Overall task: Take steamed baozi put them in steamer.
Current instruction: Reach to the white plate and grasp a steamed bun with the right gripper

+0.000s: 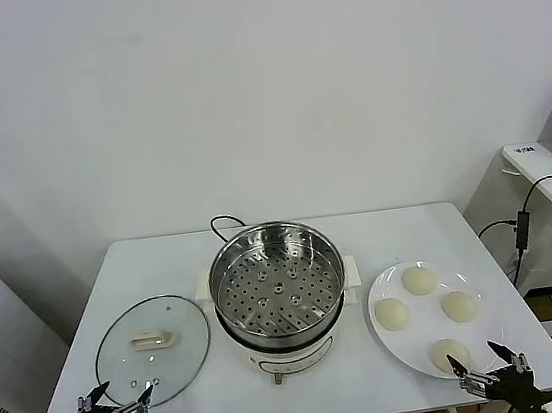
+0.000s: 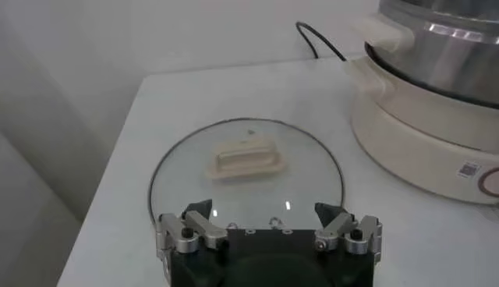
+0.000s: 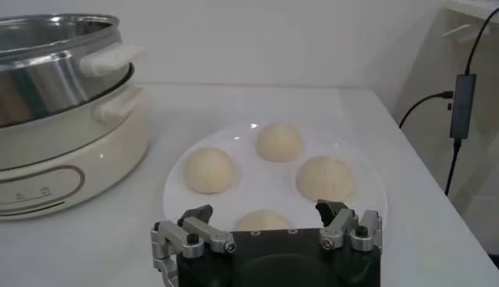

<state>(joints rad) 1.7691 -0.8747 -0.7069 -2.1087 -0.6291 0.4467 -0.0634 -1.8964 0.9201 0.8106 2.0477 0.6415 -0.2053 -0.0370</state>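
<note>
Nothing has gone into the steamer point(image 1: 278, 289) yet, as far as I can see: its perforated tray sits bare and shiny in the middle of the table point(image 1: 162, 261), with no bun on it. All four steamed baozi point(image 1: 419, 280) are on the white plate point(image 1: 484, 327) just to the robot's right of the steamer, spaced apart from one another, one nearer the back, two side by side in the middle and one nearer the front edge of the table. The glass lid point(image 1: 153, 351) is already off and lies flat on the table on the robot's left of the pot, its cream handle facing up, so the way into the steamer is open. The right gripper point(image 1: 485, 370) hangs low at the front edge of the table, just in front of the plate, its fingers spread apart and holding nothing; in the right wrist view the nearest bun point(image 3: 263, 221) sits right before the open jaws, not touched. The left gripper point(image 1: 116, 403) is likewise low at the front edge, just short of the lid's rim, fingers apart and empty, and looks to me like it is only waiting. So I'd judge the job as barely begun: the lid is out of the way, but every one of the four buns has yet to be picked off the plate and set down on the tray, and the right arm seems the one placed to start with the closest bun.
</note>
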